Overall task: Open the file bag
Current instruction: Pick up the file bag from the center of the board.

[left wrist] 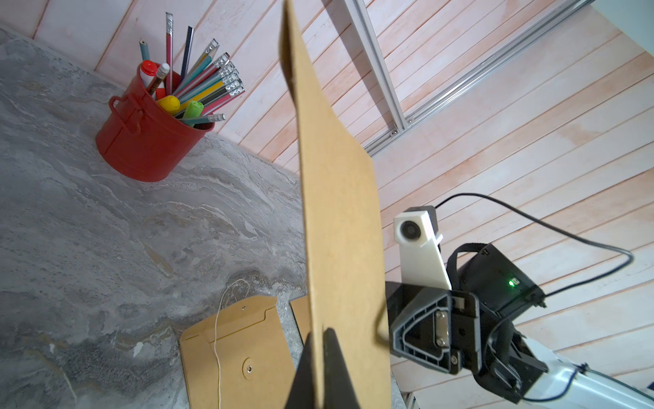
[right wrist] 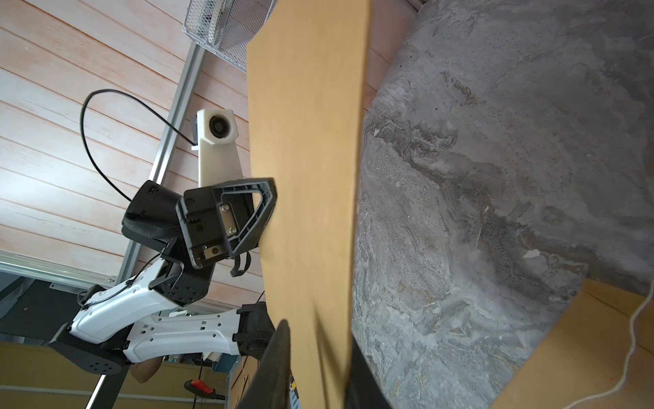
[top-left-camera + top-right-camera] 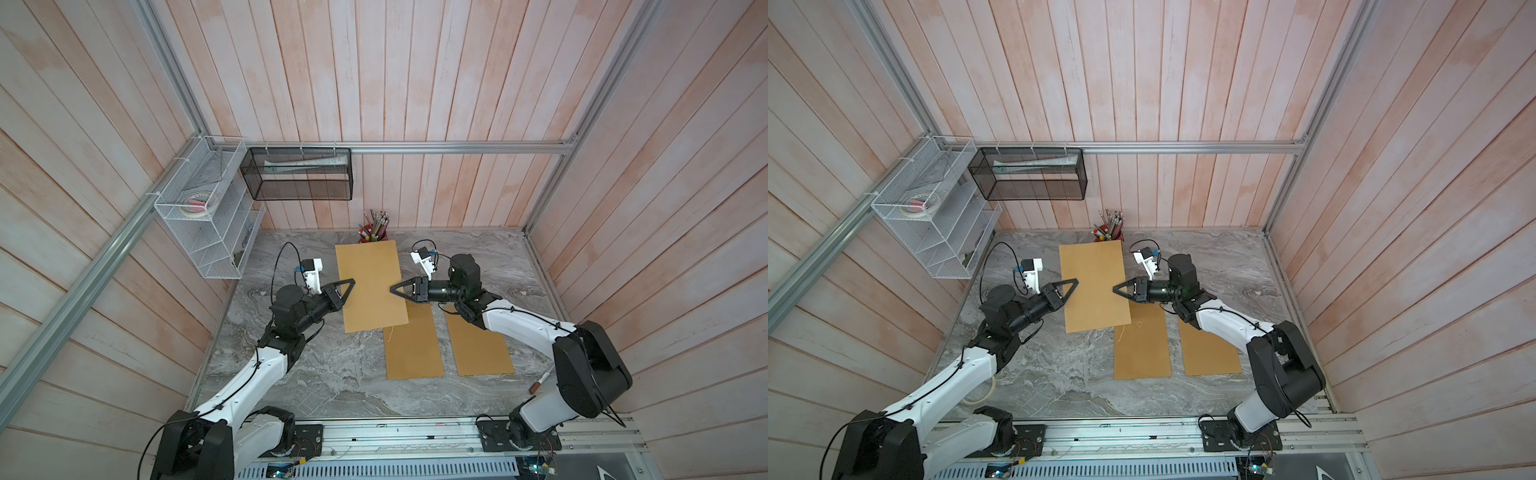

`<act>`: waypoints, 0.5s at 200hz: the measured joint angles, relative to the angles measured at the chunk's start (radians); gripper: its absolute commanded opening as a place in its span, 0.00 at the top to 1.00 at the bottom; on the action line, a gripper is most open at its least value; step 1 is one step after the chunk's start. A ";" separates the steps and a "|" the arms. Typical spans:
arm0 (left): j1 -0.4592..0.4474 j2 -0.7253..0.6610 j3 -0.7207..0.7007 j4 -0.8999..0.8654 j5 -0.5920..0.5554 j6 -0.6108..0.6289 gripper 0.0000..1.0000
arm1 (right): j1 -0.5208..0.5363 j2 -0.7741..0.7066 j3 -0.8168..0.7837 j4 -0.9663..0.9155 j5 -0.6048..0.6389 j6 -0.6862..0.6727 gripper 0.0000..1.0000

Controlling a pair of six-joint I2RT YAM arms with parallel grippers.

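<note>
Brown kraft file bag [image 3: 370,286] hangs lifted above the grey marbled bench [image 3: 291,374], between two robot arms. Left fingers [image 1: 338,371] pinch one long edge tight. Right fingers [image 2: 272,364] sit slightly parted around the opposite edge. Two more envelopes [image 3: 413,353] lie on the bench nearby.

Robot test cell, aluminium frame [image 3: 457,147], plank walls [image 3: 415,75] (staged desk [image 3: 332,374])

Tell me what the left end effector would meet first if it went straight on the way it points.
The lifted file bag, whose edge the left end effector is shut on. Past it, the right end effector faces it roughly in line, though depth is unclear.
</note>
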 measured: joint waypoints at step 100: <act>0.013 0.000 0.007 -0.012 -0.041 0.037 1.00 | 0.042 -0.033 -0.053 -0.024 0.026 -0.010 0.87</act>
